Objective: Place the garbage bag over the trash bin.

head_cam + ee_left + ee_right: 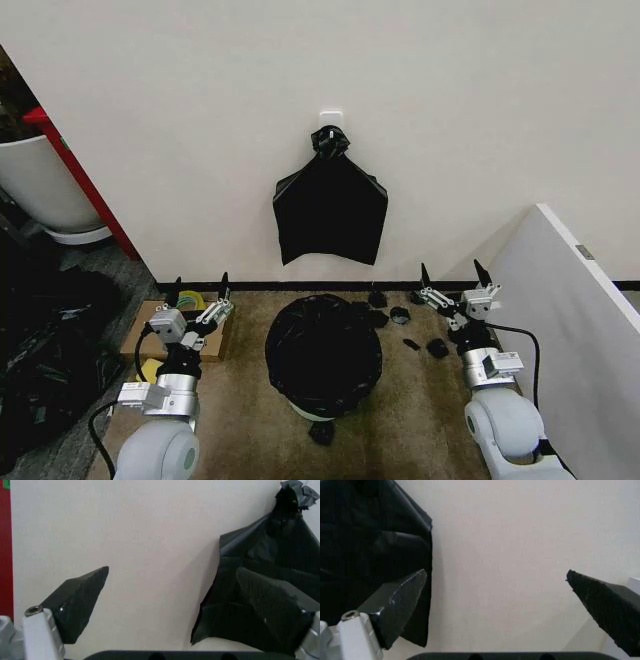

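Note:
The garbage bag, glossy and wrinkled, lies spread over the top of the trash bin, of which only a pale strip shows under the bag's front edge. It stands on the floor in the middle of the head view, between my two arms. My left gripper is held open to the bin's left, fingers pointing up at the wall and holding nothing. On the bin's right, my right gripper is likewise open and empty. The left gripper and the right gripper each face the wall with jaws wide apart.
A flat black bundle hangs on the wall above the bin, also seen as the bundle and the bundle. Small black scraps lie on the floor. A cardboard box sits at left, a white panel at right, a white tub far left.

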Available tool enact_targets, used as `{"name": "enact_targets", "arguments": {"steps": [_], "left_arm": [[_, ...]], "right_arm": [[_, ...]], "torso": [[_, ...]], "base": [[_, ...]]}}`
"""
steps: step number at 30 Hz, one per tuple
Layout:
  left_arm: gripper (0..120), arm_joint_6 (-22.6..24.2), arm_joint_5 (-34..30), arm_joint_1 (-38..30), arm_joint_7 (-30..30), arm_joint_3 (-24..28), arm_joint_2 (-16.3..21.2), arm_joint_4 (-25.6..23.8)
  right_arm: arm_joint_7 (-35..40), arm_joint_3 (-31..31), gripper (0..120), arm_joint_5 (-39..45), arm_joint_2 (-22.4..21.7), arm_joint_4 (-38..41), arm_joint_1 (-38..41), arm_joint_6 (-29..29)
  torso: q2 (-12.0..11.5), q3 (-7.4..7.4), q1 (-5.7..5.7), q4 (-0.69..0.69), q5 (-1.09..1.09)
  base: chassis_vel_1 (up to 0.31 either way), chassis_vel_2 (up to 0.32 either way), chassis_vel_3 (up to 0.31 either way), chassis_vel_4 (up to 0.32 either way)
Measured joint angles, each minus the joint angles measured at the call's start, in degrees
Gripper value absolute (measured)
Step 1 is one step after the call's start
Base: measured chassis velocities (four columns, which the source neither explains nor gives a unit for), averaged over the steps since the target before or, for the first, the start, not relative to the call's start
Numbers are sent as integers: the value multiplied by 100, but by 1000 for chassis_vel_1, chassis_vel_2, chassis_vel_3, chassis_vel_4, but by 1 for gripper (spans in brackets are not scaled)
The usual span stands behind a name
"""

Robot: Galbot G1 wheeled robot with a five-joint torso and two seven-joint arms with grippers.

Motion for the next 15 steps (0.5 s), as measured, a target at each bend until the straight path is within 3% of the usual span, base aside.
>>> {"name": "enact_targets", "arguments": {"steps": [15], "left_arm": [[100, -14, 8, -18, -9, 19, 52, -35]], "right_arm": [[-28, 101, 100, 78, -19, 13, -32, 14]], "torso": [[0, 0, 0, 0, 0]], "base": [[0, 0, 0, 0]]}}
